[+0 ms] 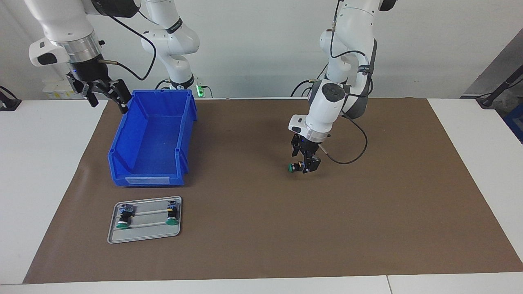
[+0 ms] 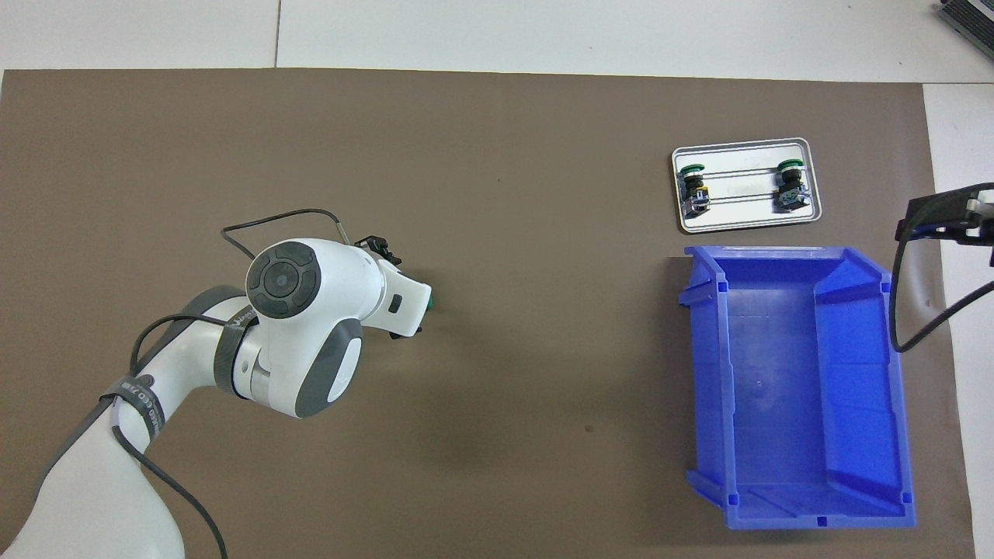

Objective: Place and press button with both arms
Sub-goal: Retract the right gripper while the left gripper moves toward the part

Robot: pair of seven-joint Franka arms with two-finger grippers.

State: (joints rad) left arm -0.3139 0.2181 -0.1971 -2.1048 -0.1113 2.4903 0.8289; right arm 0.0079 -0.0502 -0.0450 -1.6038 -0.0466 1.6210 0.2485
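Now, nearest the robots, the right gripper (image 1: 105, 93) hangs in the air with its fingers spread and nothing in them, over the desk's edge beside the blue bin (image 1: 153, 136); that arm is moving. The bin itself is empty and sits toward the right arm's end of the brown mat (image 1: 367, 228).

Out over the middle of the mat, toward the left arm's end, the left gripper (image 1: 305, 165) is low, just above the surface. The button (image 1: 293, 167) sits at its fingertips with its green cap sticking out sideways toward the right arm's end, so its long axis lies roughly level, along the desk. Whether the fingers are pinching the body or only framing it I cannot tell; the overhead view hides all but a sliver of green.

Farther still, close to the desk's edge away from the robots, a grey tray (image 1: 145, 234) carries two more green-capped switches (image 1: 124, 216), lying on their sides and well apart.

The left arm is plainly the nearer one to the button, so any lift falls to it.
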